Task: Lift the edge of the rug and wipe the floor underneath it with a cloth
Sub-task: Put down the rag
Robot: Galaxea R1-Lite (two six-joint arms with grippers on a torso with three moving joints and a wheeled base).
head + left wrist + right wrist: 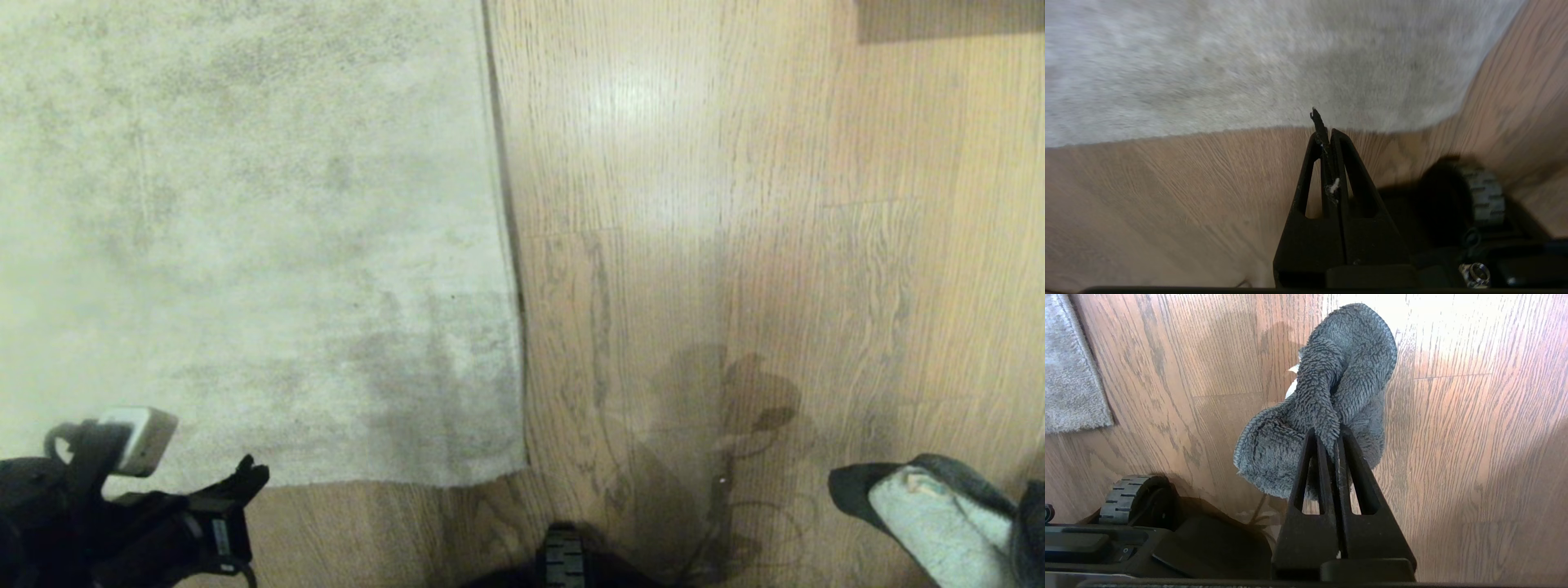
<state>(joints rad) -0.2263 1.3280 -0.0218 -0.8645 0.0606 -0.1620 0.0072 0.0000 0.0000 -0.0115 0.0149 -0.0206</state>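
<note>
The pale grey-beige rug (245, 229) lies flat on the light wood floor (735, 245), filling the left of the head view. The rug edge (392, 483) nearest me ends in a corner (521, 469). My left gripper (251, 475) is low at the near left, shut and empty. Its tips (1327, 132) sit over bare floor (1167, 183), right at the rug edge (1208, 131). My right gripper (1329, 435) hangs above the floor at the near right, shut on the fluffy dark grey cloth (1331, 384). The cloth's (922, 514) whitish side shows in the head view.
A ribbed wheel of my base (563, 557) sits on the floor just in front of the rug corner; it is also seen as a wheel (1484, 196) and a wheel (1120, 498) from the wrists. A dark brown block (947, 20) is at the far right.
</note>
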